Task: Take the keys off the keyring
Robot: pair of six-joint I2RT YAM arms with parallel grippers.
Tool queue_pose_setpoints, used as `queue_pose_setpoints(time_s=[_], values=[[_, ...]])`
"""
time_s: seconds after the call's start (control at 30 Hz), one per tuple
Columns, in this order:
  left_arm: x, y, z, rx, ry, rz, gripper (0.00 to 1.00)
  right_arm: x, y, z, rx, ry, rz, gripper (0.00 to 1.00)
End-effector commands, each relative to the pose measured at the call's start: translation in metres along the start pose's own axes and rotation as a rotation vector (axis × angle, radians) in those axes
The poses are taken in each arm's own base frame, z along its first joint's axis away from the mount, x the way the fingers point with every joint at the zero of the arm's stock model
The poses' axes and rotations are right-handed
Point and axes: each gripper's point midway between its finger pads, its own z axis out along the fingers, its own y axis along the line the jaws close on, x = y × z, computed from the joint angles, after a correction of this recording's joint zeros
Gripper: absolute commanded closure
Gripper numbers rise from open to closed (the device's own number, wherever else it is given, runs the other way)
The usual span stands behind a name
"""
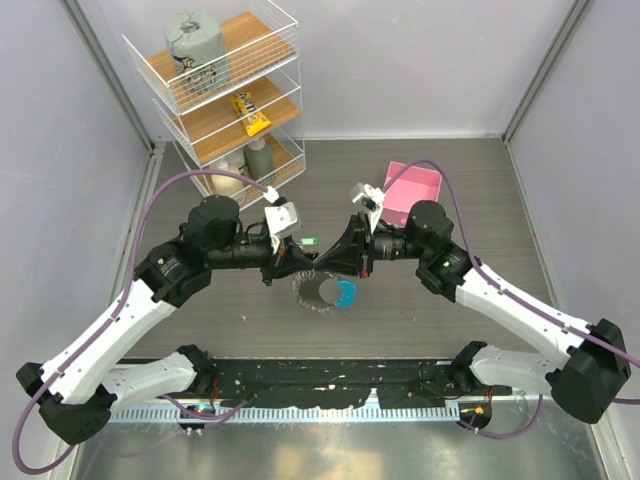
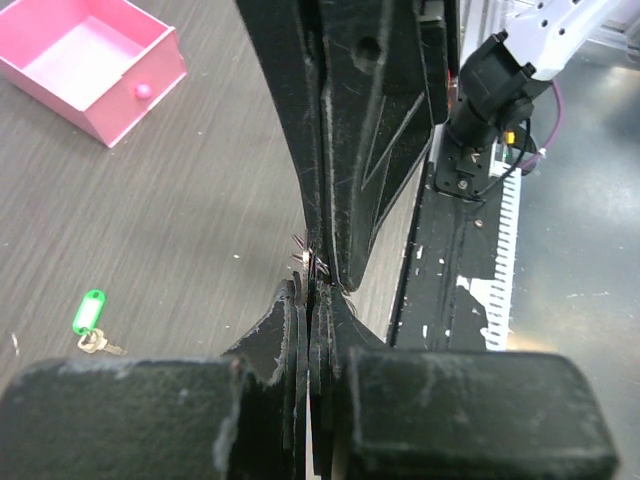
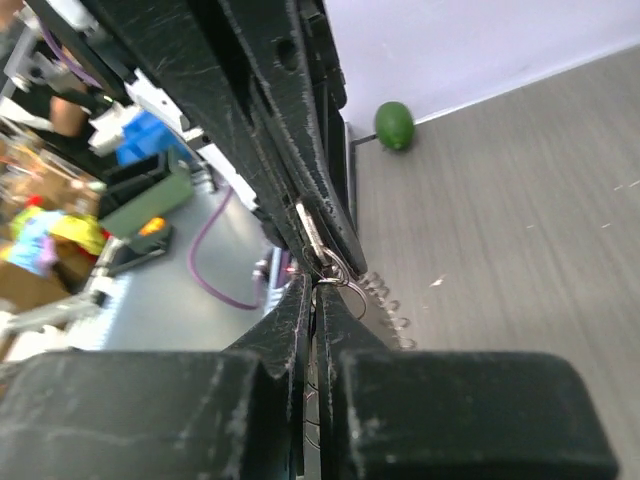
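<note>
No text can be read in any view. The yellow packet (image 1: 251, 113) on the middle board of the wire shelf (image 1: 210, 138) carries some dark print, but it is too small to make out.

light: bright, even | shadows: soft | blur: close jaws in both wrist views

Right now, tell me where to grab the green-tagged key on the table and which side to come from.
Take the green tag, not the key. The tag is the bulkier part, while the key lies flat on the table and offers little edge. Come straight down from above. It lies apart from everything else, so fingers could likely close across the tag's narrow width.
</note>
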Motion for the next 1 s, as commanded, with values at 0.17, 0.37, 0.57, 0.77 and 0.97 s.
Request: queue_pose_setpoints(time_s=[0.17,0.37,0.57,0.77,0.97], values=[[-0.017,-0.022,0.002,0.115,-0.086,0.065,1.0,-0.038,-0.039,-0.006,-0.017,-0.214,0.387,0.95],[-0.017,-0.017,0.009,0.112,-0.072,0.058,1.0,-0.034,-0.041,-0.011,0.025,-0.201,0.274,0.95],[-0.02,-0.014,0.01,0.101,-0.076,0.073,1.0,-0.023,-0.04,-0.023,0.113,-0.111,0.101,0.47],[-0.021,-0.016,0.009,0.113,-0.072,0.074,1.0,-0.024,-0.043,-0.042,0.234,-0.104,-0.098,0.5],[-0.022,-0.021,0.008,0.139,-0.074,0.077,1.0,-0.029,-0.04,-0.048,0.242,-0.149,-0.203,0.52]])
